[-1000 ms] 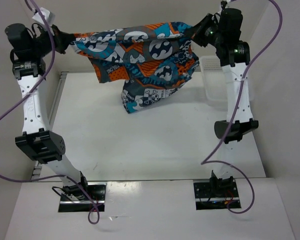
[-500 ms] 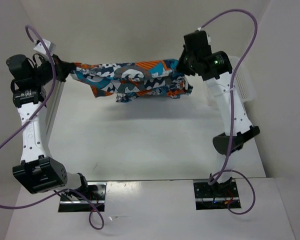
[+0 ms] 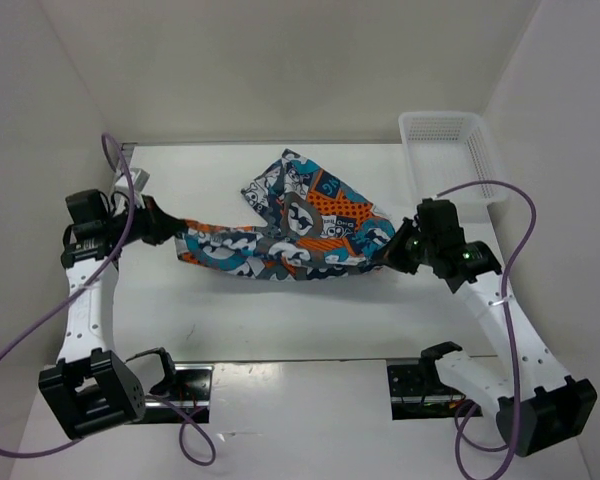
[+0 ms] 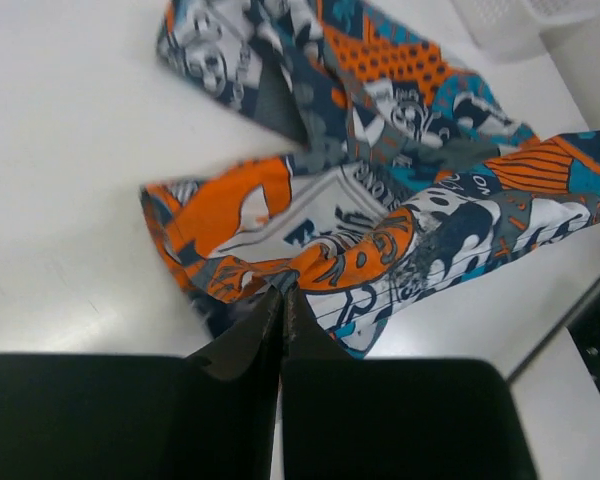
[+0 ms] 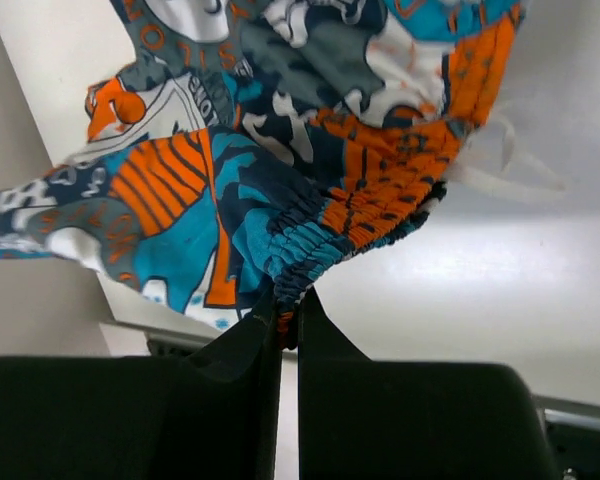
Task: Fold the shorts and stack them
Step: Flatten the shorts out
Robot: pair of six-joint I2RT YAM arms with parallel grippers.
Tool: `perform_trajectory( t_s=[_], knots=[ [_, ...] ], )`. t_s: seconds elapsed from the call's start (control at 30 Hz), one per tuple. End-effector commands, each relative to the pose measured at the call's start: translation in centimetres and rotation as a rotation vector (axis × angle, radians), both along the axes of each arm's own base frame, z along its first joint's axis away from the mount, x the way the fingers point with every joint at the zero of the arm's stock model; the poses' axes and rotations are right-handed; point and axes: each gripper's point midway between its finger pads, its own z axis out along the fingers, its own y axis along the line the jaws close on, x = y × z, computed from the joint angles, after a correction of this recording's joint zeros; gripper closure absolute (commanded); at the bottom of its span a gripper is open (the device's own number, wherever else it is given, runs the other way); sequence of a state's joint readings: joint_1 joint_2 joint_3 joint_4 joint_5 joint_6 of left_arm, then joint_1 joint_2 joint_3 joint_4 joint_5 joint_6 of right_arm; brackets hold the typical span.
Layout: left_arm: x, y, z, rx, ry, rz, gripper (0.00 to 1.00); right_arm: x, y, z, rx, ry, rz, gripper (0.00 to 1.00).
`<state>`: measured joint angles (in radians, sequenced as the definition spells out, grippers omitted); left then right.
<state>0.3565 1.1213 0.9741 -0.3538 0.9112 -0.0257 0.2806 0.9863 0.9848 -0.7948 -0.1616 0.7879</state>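
Observation:
The shorts, printed in orange, teal, white and black, are held stretched above the middle of the table, one leg folded toward the back. My left gripper is shut on their left corner; the left wrist view shows that cloth pinched at the fingertips. My right gripper is shut on the right corner; the right wrist view shows the gathered elastic waistband between the jaws. Both grippers are well above the table surface.
A white plastic mesh basket stands at the back right corner. White walls close in the table on the left, back and right. The arm bases sit on the near edge.
Both arms have swung down and toward the near side, bringing the shorts from hanging high at the back to being held stretched lower, above the table. Both grips have held.

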Motion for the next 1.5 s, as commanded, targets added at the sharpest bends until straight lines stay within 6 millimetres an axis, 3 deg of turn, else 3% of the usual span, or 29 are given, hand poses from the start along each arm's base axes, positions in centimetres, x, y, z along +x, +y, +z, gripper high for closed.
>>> perform_trajectory(
  t_s=[0.0, 0.1, 0.13, 0.27, 0.47, 0.73, 0.77, 0.8, 0.87, 0.9, 0.97, 1.0, 1.13, 1.23, 1.47],
  knots=[
    [-3.1, -0.7, -3.4, -0.018, 0.107, 0.011, 1.00, -1.2, 0.8, 1.2, 0.122, -0.053, -0.011, 1.00],
    [-4.3, -0.6, -5.3, -0.005, 0.147, 0.046, 1.00, -2.7, 0.7, -0.3, 0.146, -0.013, -0.032, 1.00],
    [-4.9, -0.6, -7.0, -0.005, 0.187, 0.061, 1.00, -3.0, 0.6, -0.3, 0.164, -0.013, -0.047, 1.00],
    [-5.4, -0.4, -8.2, 0.007, 0.204, 0.082, 1.00, -3.4, 0.4, -2.1, 0.157, 0.016, -0.066, 1.00],
    [-6.5, -0.5, -9.1, 0.007, 0.262, 0.102, 1.00, -3.6, -0.3, -2.7, 0.135, 0.046, -0.109, 1.00],
    [-3.0, -0.1, -2.6, 0.009, 0.122, 0.053, 1.00, -1.8, -0.9, 1.0, 0.072, -0.064, -0.086, 1.00],
    [-2.3, 0.0, -0.6, 0.016, 0.066, 0.037, 1.00, -1.5, -1.0, 1.6, 0.058, -0.082, -0.082, 1.00],
    [-1.7, 0.1, 0.1, 0.016, 0.044, 0.027, 1.00, -0.9, -1.1, 3.3, 0.050, -0.121, -0.080, 1.00],
    [-0.4, 0.1, 2.3, 0.034, -0.025, 0.008, 1.00, 0.4, -1.3, 4.3, -0.003, -0.151, -0.055, 1.00],
    [0.7, 0.5, 4.7, 0.054, -0.079, 0.009, 1.00, 1.2, -1.3, 6.7, -0.009, -0.207, -0.055, 1.00],
    [1.9, 0.9, 7.6, 0.079, -0.162, 0.000, 1.00, 2.8, -1.3, 7.9, -0.051, -0.234, -0.029, 1.00],
    [2.8, 1.2, 10.0, 0.101, -0.221, 0.001, 1.00, 3.4, -1.1, 10.1, -0.048, -0.284, -0.023, 1.00],
    [4.4, 2.0, 14.9, 0.174, -0.401, 0.017, 1.00, 4.7, -0.9, 12.9, -0.061, -0.338, -0.006, 1.00],
    [4.9, 2.1, 17.5, 0.221, -0.530, 0.019, 1.00, 4.9, -0.7, 14.0, -0.056, -0.361, 0.008, 1.00],
    [2.3, 1.7, 23.9, 0.291, -0.693, 0.078, 1.00, 3.6, -0.7, 16.0, -0.078, -0.402, 0.063, 1.00]
  ],
)
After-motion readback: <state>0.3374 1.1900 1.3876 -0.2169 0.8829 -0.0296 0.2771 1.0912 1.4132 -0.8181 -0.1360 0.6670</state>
